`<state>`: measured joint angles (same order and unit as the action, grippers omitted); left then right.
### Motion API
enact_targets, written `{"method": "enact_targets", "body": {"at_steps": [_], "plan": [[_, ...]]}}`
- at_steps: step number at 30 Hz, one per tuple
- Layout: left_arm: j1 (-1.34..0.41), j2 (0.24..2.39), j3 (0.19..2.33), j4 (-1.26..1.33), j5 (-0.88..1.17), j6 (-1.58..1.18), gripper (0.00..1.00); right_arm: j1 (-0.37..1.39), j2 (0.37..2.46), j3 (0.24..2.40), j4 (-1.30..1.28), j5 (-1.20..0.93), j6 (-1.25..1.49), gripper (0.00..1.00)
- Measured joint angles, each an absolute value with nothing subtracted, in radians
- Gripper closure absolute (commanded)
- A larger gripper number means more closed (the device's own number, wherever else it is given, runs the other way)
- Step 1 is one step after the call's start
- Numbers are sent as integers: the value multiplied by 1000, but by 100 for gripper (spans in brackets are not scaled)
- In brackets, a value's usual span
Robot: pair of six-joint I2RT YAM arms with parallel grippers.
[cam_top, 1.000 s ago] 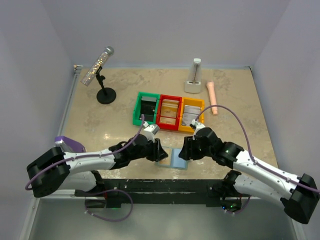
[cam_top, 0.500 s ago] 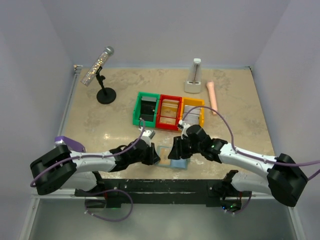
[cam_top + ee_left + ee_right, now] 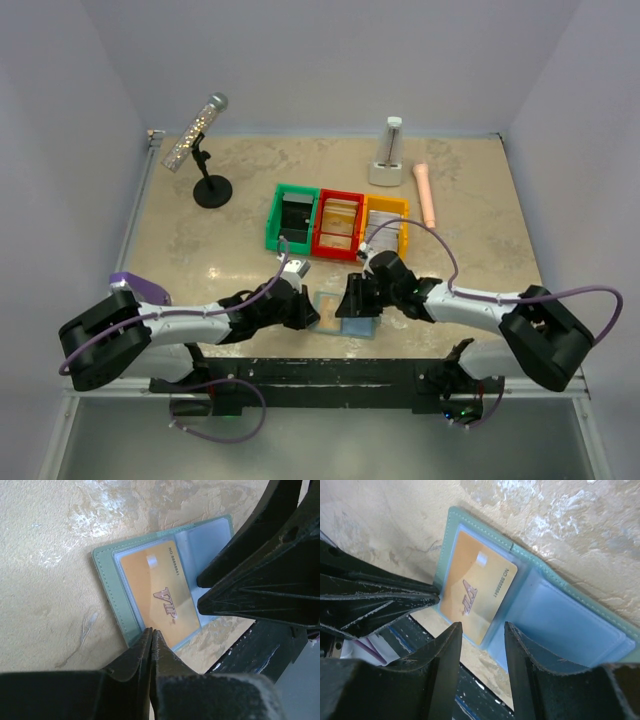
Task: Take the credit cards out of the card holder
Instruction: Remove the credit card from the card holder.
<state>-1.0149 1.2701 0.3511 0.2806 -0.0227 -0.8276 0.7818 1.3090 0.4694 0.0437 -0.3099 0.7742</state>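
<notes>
Beige marbled bench (image 3: 200,250), lower centre of the overhead view: one card holder (image 3: 107,580), laid open flat, with a grey-green stitched border and pale blue clear pockets. One panel carries an orange credit card (image 3: 155,597) marked VIP. Left end effector (image 3: 151,635) clenched, tips at the holder's edge; right end effector (image 3: 482,626) released, fingers apart over the holder's inside.

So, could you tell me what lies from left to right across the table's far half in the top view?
Glittery silver microphone on black round stand, green plastic bin, red plastic bin, yellow plastic bin, pale pink plastic cylinder.
</notes>
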Motion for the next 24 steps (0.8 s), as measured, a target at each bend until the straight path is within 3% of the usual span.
{"method": "enact_targets", "body": {"at_steps": [13,24], "plan": [[-1015,1254,279,320,-12,-852,100,750,1379,464,130,-353,793,57],[-1015,1013,286,248,-19,-837,100,746,1382,464,131,-358,793,57]]}}
